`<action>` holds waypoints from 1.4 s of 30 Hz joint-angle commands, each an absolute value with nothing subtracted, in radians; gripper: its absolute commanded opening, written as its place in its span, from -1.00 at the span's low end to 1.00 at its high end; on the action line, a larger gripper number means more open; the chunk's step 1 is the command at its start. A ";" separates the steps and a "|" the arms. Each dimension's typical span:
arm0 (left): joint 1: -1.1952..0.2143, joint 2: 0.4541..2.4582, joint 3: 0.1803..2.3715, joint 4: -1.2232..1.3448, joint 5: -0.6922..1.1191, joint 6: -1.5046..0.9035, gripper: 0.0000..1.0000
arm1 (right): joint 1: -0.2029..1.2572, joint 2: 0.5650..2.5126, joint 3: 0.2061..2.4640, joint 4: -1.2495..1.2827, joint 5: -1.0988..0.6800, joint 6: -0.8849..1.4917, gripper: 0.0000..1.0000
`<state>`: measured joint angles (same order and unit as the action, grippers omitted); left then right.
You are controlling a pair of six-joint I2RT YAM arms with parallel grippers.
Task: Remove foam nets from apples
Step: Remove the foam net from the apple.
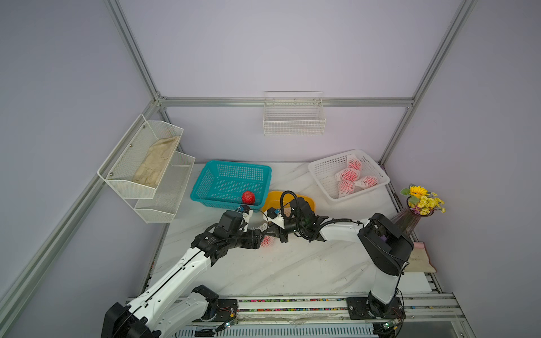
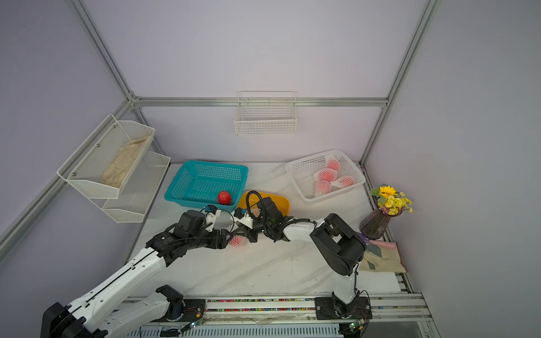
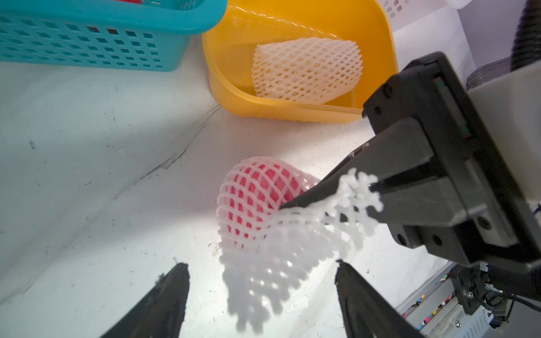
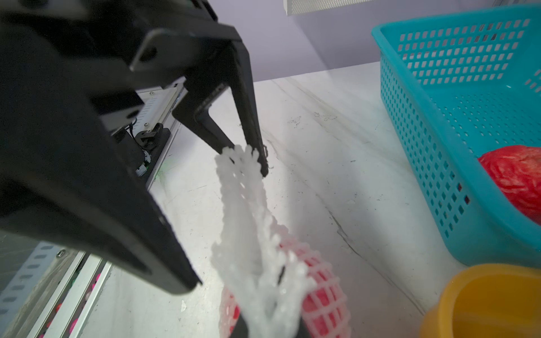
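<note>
Two black fingers of your right gripper [image 3: 310, 202] pinch the frilled rim of a white foam mesh net [image 3: 292, 234]; your left gripper's [image 3: 260, 264] fingers gape wide beside it. Its round red apple [image 3: 257, 190] rests on the white marble tabletop [image 3: 87, 175].

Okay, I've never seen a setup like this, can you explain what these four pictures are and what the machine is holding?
This is a two-armed robot at a white table. Two pictures look down from overhead, side by side; the other two come from a camera on each arm's wrist. On the table stand a teal basket with one bare apple, a yellow tub holding an empty foam net, and a white basket with four netted apples. Between the arms is a wrapped apple. The right gripper pinches the loose end of its net; the left gripper is open, with the net's tail between its jaws.
</note>
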<state>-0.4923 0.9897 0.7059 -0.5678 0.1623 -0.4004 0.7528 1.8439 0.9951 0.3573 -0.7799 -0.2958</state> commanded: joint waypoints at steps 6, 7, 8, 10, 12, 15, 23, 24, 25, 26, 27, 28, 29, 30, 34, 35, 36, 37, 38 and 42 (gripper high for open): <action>-0.494 1.024 0.651 -0.383 0.221 -0.354 0.39 | 0.748 1.814 1.006 0.455 -0.807 -0.242 -0.87; -0.494 1.028 0.646 -0.374 0.225 -0.352 0.33 | 0.749 1.816 1.008 0.462 -0.808 -0.237 -0.87; -0.494 1.031 0.642 -0.364 0.234 -0.348 0.28 | 0.747 1.817 1.009 0.468 -0.808 -0.232 -0.87; -0.494 1.029 0.633 -0.345 0.237 -0.345 0.23 | 0.745 1.819 1.011 0.475 -0.811 -0.223 -0.87; -0.494 1.024 0.621 -0.324 0.231 -0.338 0.20 | 0.741 1.821 1.015 0.477 -0.820 -0.209 -0.87; -0.494 1.022 0.612 -0.293 0.218 -0.335 -0.13 | 0.741 1.823 1.018 0.481 -0.829 -0.197 -0.86; -0.493 1.028 0.659 -0.267 0.253 -0.337 -0.69 | 0.740 1.815 1.012 0.476 -0.834 -0.166 -0.84; -0.494 1.026 0.664 -0.273 0.255 -0.336 -0.72 | 0.740 1.812 1.012 0.470 -0.835 -0.164 -0.84; -0.494 1.020 0.668 -0.281 0.253 -0.337 -0.72 | 0.741 1.809 1.011 0.461 -0.833 -0.166 -0.83; -0.494 1.013 0.669 -0.285 0.253 -0.337 -0.70 | 0.741 1.806 1.010 0.450 -0.825 -0.167 -0.82; -0.494 1.007 0.669 -0.286 0.254 -0.339 -0.67 | 0.741 1.803 1.010 0.444 -0.824 -0.169 -0.81; -0.494 1.001 0.671 -0.286 0.256 -0.345 -0.63 | 0.741 1.801 1.010 0.439 -0.821 -0.169 -0.79; -0.494 0.996 0.673 -0.285 0.254 -0.352 -0.63 | 0.744 1.801 1.011 0.437 -0.820 -0.165 -0.78; -0.495 0.994 0.676 -0.285 0.246 -0.357 -0.63 | 0.746 1.801 1.009 0.439 -0.822 -0.161 -0.78; -0.495 0.993 0.687 -0.294 0.229 -0.362 -0.55 | 0.752 1.797 1.004 0.435 -0.801 -0.154 -0.76; -0.495 0.991 0.689 -0.311 0.211 -0.362 -0.32 | 0.751 1.793 1.001 0.431 -0.780 -0.155 -0.77; -0.495 0.986 0.690 -0.330 0.188 -0.363 -0.09 | 0.752 1.788 1.000 0.418 -0.761 -0.166 -0.77; -0.495 0.975 0.693 -0.356 0.155 -0.364 0.15 | 0.751 1.779 0.997 0.401 -0.735 -0.176 -0.77; -0.495 0.957 0.696 -0.380 0.128 -0.364 0.31 | 0.751 1.767 0.996 0.394 -0.704 -0.178 -0.77; -0.494 0.850 0.710 -0.452 0.001 -0.384 0.62 | 0.750 1.684 0.991 0.360 -0.580 -0.180 -0.76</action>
